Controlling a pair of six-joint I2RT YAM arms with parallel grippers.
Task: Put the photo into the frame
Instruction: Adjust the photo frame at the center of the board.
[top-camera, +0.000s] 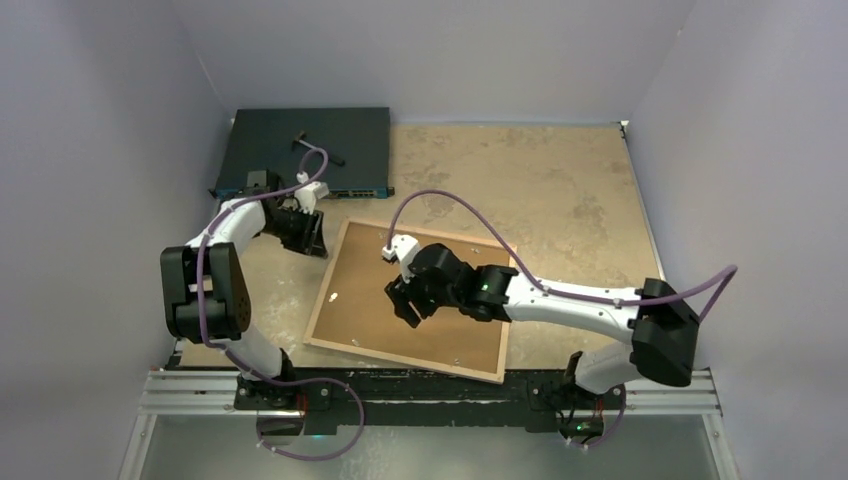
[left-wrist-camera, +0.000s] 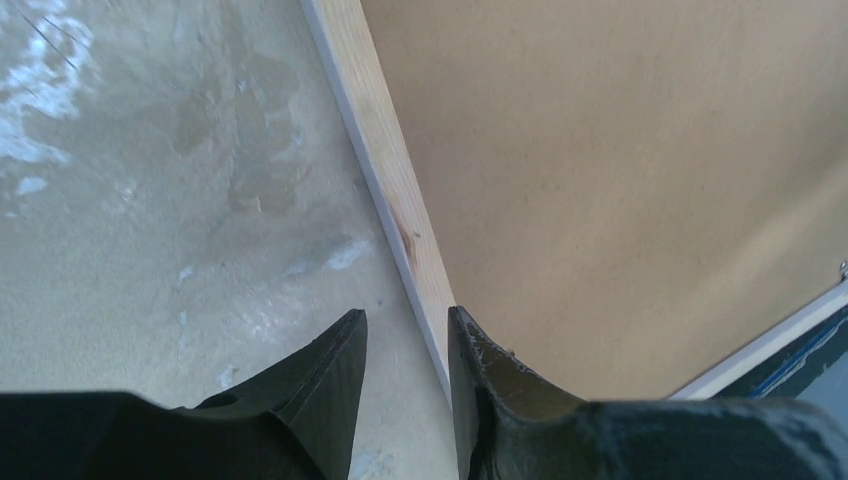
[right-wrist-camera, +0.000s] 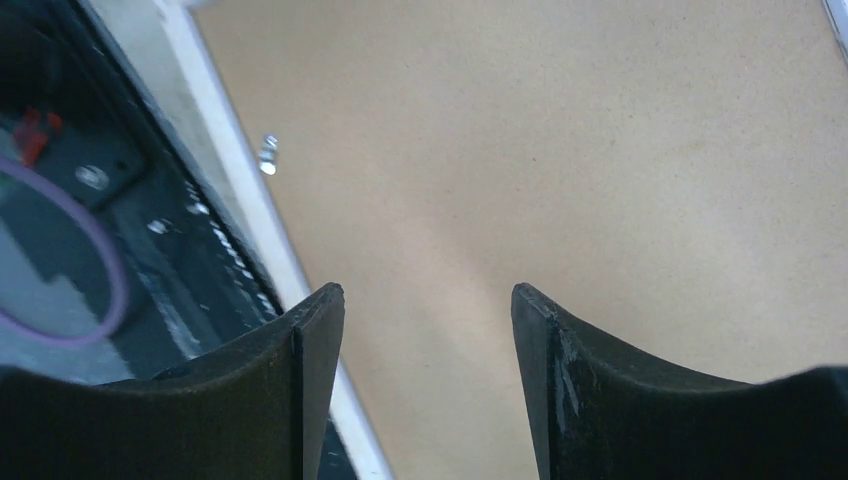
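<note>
Across the middle of the overhead view lies the frame (top-camera: 328, 285), its light wood back turned up and a brown backing board (top-camera: 450, 335) filling it, flat on the mottled table (top-camera: 560, 180). The left gripper (top-camera: 310, 238) sits at the frame's upper-left corner. The right gripper (top-camera: 403, 303) hangs over the centre of the board. A dark flat box (top-camera: 300, 150) lies in the upper left of the picture, beyond the frame.

At the bottom of the left wrist view, the left gripper (left-wrist-camera: 405, 315) has its jaws a little apart, with bare table (left-wrist-camera: 150, 200) showing between them. The frame's wooden rail (left-wrist-camera: 390, 190) runs down from the top to the finger on the picture's right, which seems to touch it; the other finger stands clear on the table side.

Over plain board (right-wrist-camera: 560, 150) in the right wrist view, the right gripper (right-wrist-camera: 428, 290) is spread wide and pinches nothing. The frame's white edge (right-wrist-camera: 235, 170) runs down the picture's left, with a small metal clip (right-wrist-camera: 267, 152) beside it.
</note>
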